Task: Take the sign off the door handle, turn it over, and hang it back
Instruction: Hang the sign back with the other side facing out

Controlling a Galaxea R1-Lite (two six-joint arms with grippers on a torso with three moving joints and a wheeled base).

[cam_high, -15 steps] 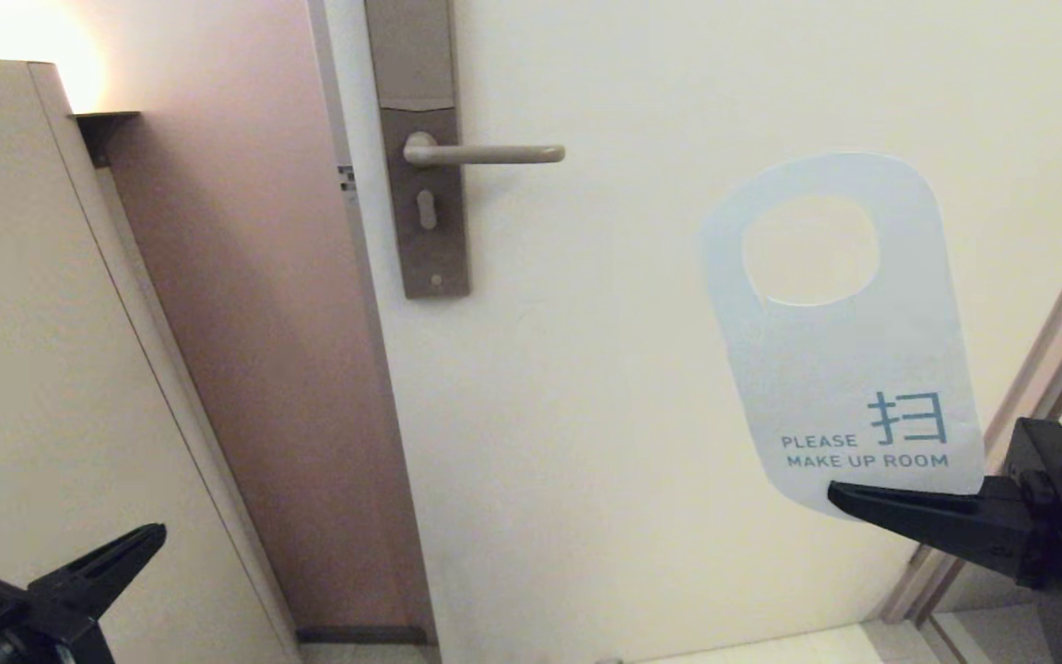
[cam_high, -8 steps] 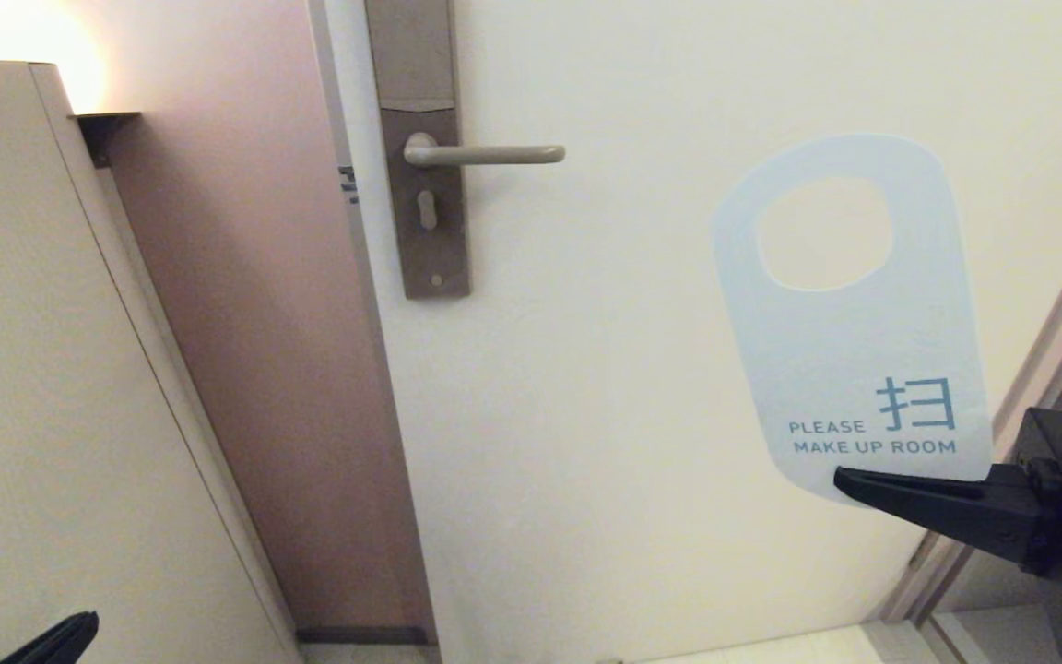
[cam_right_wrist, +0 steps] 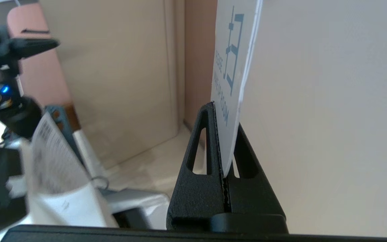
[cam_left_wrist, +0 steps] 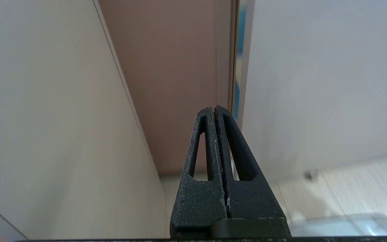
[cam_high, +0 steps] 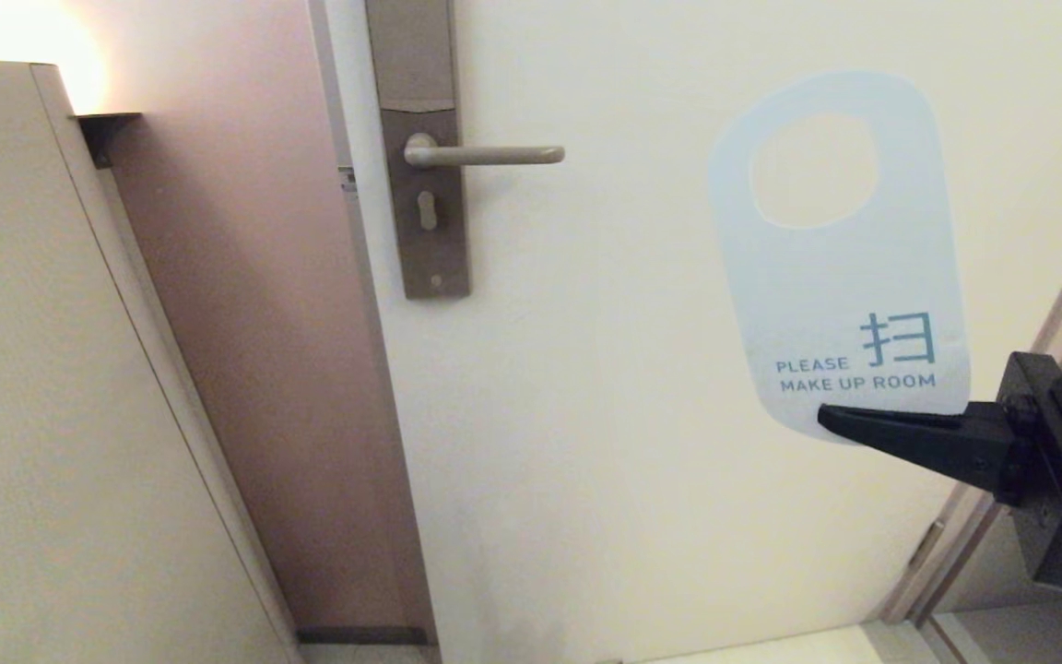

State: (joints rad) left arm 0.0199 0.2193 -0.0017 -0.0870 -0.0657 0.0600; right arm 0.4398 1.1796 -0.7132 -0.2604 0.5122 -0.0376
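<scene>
The sign (cam_high: 840, 277) is a white rounded card with an oval hole and teal "PLEASE MAKE UP ROOM". It stands upright in the air in front of the door, well to the right of the door handle (cam_high: 485, 155) and about level with it. My right gripper (cam_high: 831, 422) is shut on the sign's bottom edge, coming in from the right. In the right wrist view the sign (cam_right_wrist: 232, 84) sits pinched in that gripper (cam_right_wrist: 225, 116). Nothing hangs on the bare handle. My left gripper (cam_left_wrist: 213, 109) is shut and empty, low by the door's edge, out of the head view.
The cream door (cam_high: 642, 480) fills the middle. A tall brown backplate (cam_high: 425, 184) with a keyhole carries the lever. A beige cabinet side (cam_high: 42, 369) stands at the left, with a pinkish wall (cam_high: 245, 304) between it and the door. The door frame (cam_high: 1047, 387) runs up the right.
My right gripper has lifted the sign upward in front of the door. My left gripper has dropped out of the head view at the lower left.
</scene>
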